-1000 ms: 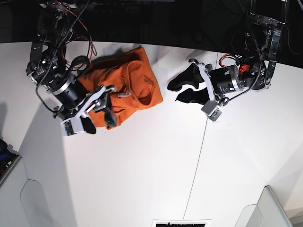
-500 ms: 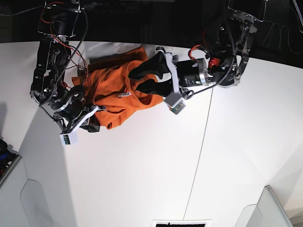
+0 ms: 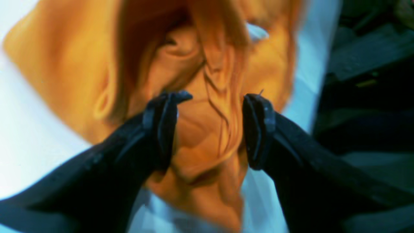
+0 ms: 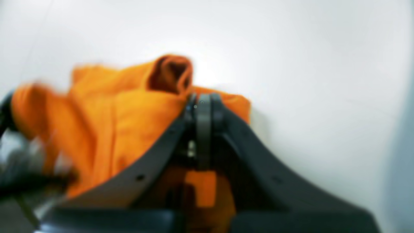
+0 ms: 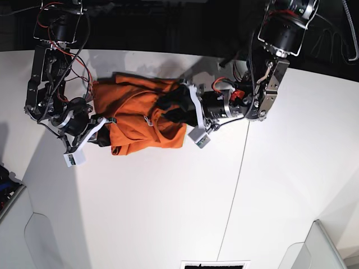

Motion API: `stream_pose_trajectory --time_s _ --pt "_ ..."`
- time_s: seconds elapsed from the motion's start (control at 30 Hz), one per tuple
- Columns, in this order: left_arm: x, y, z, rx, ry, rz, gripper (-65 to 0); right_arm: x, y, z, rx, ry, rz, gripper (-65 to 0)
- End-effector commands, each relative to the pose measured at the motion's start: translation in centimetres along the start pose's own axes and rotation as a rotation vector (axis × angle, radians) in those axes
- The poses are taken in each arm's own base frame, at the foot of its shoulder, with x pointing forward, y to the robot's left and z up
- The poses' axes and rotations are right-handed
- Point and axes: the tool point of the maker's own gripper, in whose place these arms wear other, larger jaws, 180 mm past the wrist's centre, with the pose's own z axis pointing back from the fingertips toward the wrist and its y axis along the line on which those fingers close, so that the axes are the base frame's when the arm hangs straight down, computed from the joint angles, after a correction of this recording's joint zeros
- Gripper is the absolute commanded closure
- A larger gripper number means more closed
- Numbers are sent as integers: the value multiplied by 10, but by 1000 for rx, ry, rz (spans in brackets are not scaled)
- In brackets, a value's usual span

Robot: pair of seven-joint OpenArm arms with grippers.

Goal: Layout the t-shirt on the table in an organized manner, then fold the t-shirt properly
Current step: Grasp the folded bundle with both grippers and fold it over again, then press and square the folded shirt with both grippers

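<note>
The orange t-shirt [image 5: 137, 112] lies bunched and wrinkled on the white table [image 5: 168, 196] near its far edge. My left gripper [image 5: 168, 109] is at the shirt's right side. In the left wrist view it [image 3: 216, 100] is open, and its black fingers [image 3: 161, 126] straddle a raised ridge of orange cloth [image 3: 207, 64]. A small white tag [image 3: 257, 32] shows beyond. My right gripper [image 5: 104, 131] is at the shirt's lower left edge. In the right wrist view it [image 4: 202, 102] is shut, with blurred orange cloth [image 4: 129, 110] around and under the pads.
A thin dark seam [image 5: 233, 207] runs across the table right of the shirt. A grey bin rim [image 5: 331, 246] is at the bottom right and a box edge [image 5: 8, 188] at the far left. Dark space lies beyond the table's far edge.
My left gripper has moved left from the bare table onto the shirt's right side. The shirt has bunched up. My right gripper has lowered and closed at the shirt's lower left edge.
</note>
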Motion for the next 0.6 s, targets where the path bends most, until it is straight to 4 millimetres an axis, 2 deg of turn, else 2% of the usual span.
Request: stream_pose_trajectory --time_s 0.0,0.1,0.2,0.33,0.47,0.57 --pt "13 16 1 49 10 -21 -361 11 5 6 23 -44 22 0" --pt "40 39 -6 93 4 -50 -361 -6 10 14 22 -31 16 0" --pt "78 57 -14 123 -37 -72 -361 -17 21 22 53 -42 -5 0" --pt "112 56 -30 107 -55 -66 -361 -29 44 29 112 -56 -23 0" --pt "129 53 -32 100 -57 -79 -361 -32 65 25 152 -79 -56 0" --pt "138 50 -28 81 -37 -71 -361 -29 73 22 166 -102 -75 0"
